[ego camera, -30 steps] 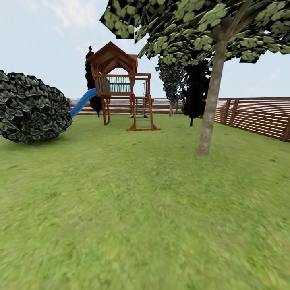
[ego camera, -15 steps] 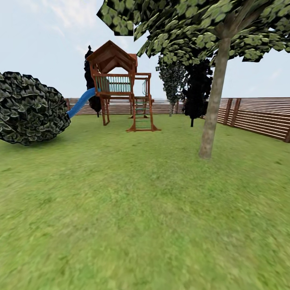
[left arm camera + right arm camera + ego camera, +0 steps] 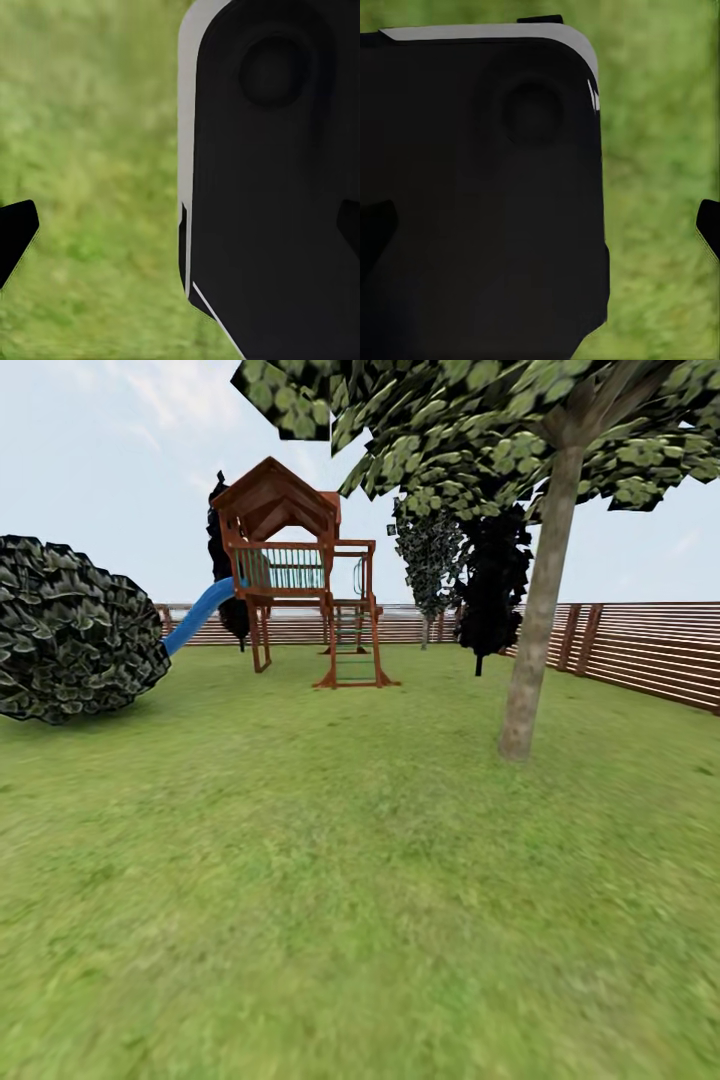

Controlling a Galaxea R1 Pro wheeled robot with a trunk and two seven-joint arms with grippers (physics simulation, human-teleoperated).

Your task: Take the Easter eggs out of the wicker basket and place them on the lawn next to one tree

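Green lawn (image 3: pixel 330 880) fills the lower head view; no eggs or basket in sight. Against the pictures of a second ago the whole view has slid slightly: the pale-trunked tree (image 3: pixel 535 620) sits a touch further right and larger, the dark bush (image 3: pixel 70 630) a touch further left. That reads as the camera advancing, not the things moving. Judgement: the robot is in transit across the garden, closing on this tree, a plausible drop site.

Beyond stand the wooden play tower (image 3: pixel 300 570) with its blue slide (image 3: pixel 195 615), the slatted fence (image 3: pixel 640 650) and a near-black tree (image 3: pixel 495 585).

Arm pose: both wrist views look down past dark robot housing onto blurred grass, suggesting arms tucked close. A dark fingertip (image 3: pixel 15 236) edges the left wrist view, another fingertip (image 3: pixel 709 225) the right. Gripper opening and any load: cannot tell.
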